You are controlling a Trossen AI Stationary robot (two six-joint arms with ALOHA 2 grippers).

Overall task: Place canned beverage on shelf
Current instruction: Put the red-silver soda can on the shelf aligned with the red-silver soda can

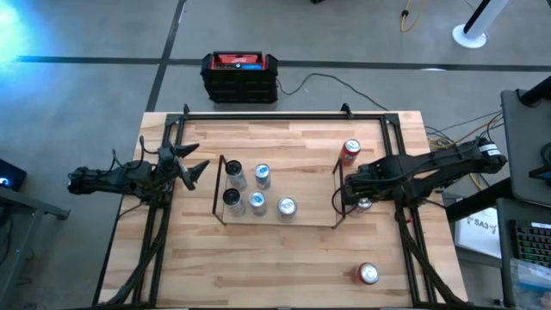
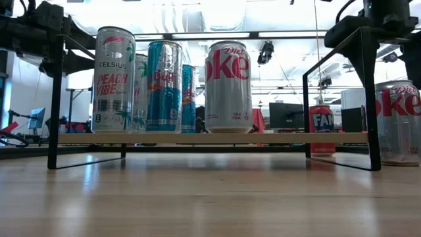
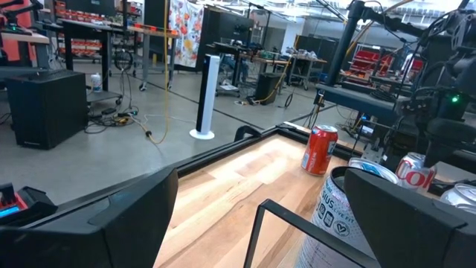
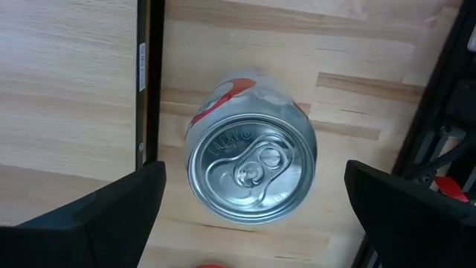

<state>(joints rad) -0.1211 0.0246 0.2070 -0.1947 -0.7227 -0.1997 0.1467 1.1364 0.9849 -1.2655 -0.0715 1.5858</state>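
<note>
The shelf [image 1: 312,185] stands mid-table, and several cans stand on its left half, among them a Celsius can [image 2: 114,79] and a Diet Coke can [image 2: 228,85]. Another Diet Coke can [image 4: 251,167] stands upright on the table just right of the shelf's right end frame [image 4: 149,74]; it also shows in the low view [image 2: 398,122]. My right gripper [image 1: 360,200] hangs open above this can, pointing down, with one finger [image 4: 111,216] on either side of the top and a gap to each. My left gripper [image 1: 194,168] is open and empty, left of the shelf.
A red can [image 1: 350,151] stands on the table beyond the shelf's right end. Another red can [image 1: 368,274] stands near the front right corner. A black tubular frame [image 1: 284,116] runs around the tabletop. The shelf's right half [image 1: 314,202] holds no cans.
</note>
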